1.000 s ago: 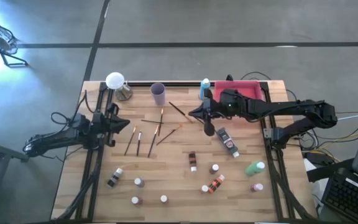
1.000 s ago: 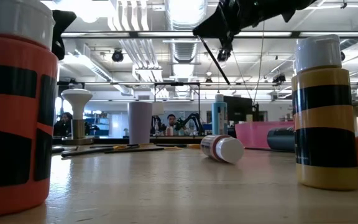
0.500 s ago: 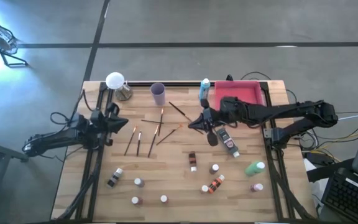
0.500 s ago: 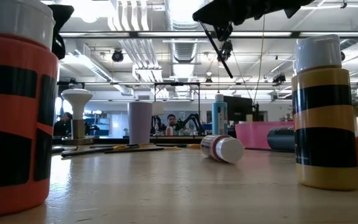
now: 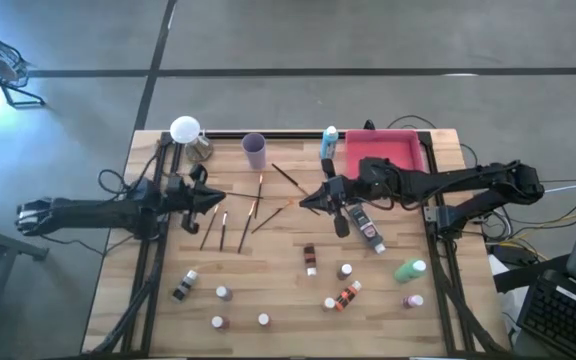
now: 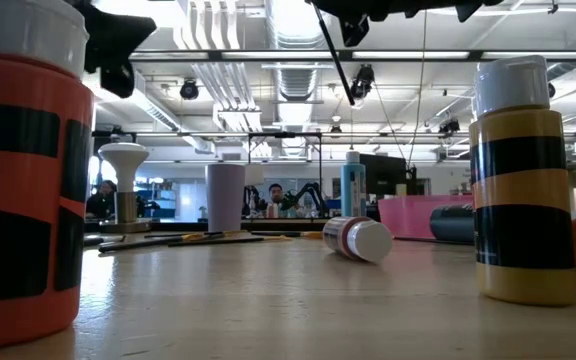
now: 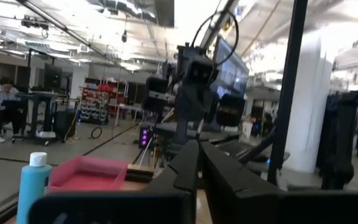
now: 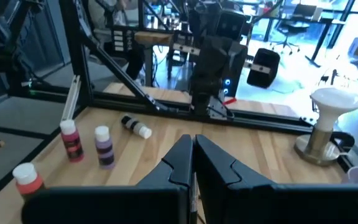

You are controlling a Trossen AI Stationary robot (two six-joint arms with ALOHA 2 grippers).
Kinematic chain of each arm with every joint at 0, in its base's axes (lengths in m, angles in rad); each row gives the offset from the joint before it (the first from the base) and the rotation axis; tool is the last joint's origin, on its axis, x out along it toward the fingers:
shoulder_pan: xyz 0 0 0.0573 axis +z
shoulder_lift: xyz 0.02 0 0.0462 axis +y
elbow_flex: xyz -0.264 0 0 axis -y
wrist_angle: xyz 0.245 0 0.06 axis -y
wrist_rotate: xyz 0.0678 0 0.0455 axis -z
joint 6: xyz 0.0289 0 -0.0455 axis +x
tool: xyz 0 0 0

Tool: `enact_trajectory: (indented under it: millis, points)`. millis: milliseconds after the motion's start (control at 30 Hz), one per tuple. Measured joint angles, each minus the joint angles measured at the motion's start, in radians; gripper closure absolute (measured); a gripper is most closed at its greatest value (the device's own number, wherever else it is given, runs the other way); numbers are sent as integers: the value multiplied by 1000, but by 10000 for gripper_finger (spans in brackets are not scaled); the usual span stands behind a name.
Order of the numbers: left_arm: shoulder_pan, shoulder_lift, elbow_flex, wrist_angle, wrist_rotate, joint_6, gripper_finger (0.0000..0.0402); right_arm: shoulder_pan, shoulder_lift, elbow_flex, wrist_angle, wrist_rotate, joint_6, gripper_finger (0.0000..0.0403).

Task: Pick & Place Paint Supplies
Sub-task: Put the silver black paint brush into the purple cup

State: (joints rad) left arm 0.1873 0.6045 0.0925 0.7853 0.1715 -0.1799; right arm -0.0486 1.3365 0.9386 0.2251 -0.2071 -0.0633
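thin dark long-handled brush (image 6: 334, 62) hanging off the worktop (image 5: 278, 270), pinched in right gripper (image 5: 320, 197) fingers, mid-worktop above the dark tube (image 5: 365, 228) | left gripper (image 5: 211, 199) fingers clenched, empty, over the loose brushes (image 5: 230, 222) | small white-capped paint bottles (image 5: 345, 271) scattered near front edge

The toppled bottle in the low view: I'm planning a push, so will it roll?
Probably. The small paint bottle looks round and lies on its side on the wooden table, so a sideways nudge would likely roll it. Pushed along its length, on the white cap, it would more likely slide. It seems light.
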Motion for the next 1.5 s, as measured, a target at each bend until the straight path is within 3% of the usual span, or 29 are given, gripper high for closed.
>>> enact_trajectory:
  millis: [333,767,1167,1500]
  points:
    - [-9,339,240,-8,0,66,280,0,0,0,23,0,4,394]
    - [-9,680,547,-32,99,114,278,0,0,2,101,114,48,394]
    - [-9,821,686,-26,135,147,278,0,0,2,104,140,64,394]
    - [-10,842,743,-24,206,154,278,0,0,1,103,159,61,394]
